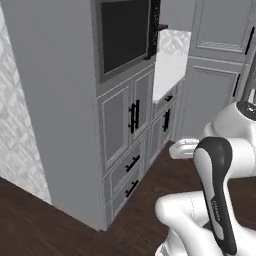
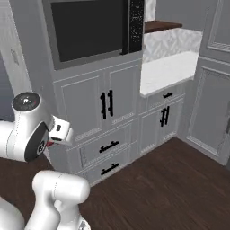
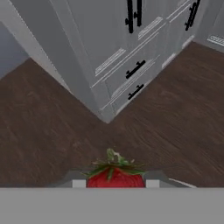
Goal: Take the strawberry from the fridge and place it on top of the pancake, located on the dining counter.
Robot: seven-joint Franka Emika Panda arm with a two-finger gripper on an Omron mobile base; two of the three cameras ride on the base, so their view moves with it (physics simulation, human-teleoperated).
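In the hand view the gripper (image 3: 114, 183) pinches the strawberry (image 3: 114, 177) between its two fingertips; the grey band cuts off the fruit's lower half, leaving red flesh and green leaves. It hangs above the dark wood floor (image 3: 52, 127), near the cabinet corner (image 3: 105, 114). The arm's small lettering (image 1: 216, 209) is too blurred to read. Two drawers (image 2: 105, 157) sit under two cabinet doors (image 2: 101, 108).

strawberry (image 3: 114, 176) lower half cut off, fingertips visible
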